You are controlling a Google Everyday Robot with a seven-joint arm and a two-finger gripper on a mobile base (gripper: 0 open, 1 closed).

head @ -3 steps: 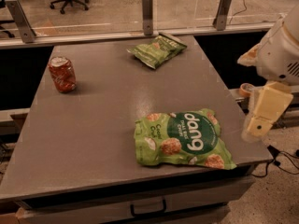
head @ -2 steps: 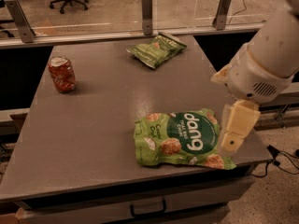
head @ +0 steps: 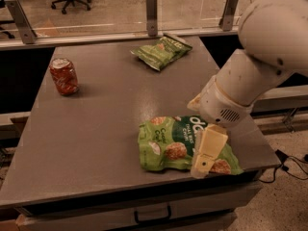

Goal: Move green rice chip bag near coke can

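The green rice chip bag (head: pixel 168 146) lies flat near the table's front right corner, with its white lettering partly covered by the arm. The gripper (head: pixel 208 150) hangs from the large white arm (head: pixel 255 76) and sits over the bag's right part, at or just above its surface. The coke can (head: pixel 63 76) stands upright at the table's far left, well apart from the bag and the gripper.
A smaller, duller green chip bag (head: pixel 161 50) lies at the back of the grey table (head: pixel 106 124). A glass partition with metal posts (head: pixel 152 6) runs along the back edge. A drawer handle (head: pixel 151 215) shows below the front edge, and cables lie on the floor at right.
The arm has swung left from beside the table's right edge, and the gripper has come over the right part of the green rice chip bag. The bag and the can have not moved.
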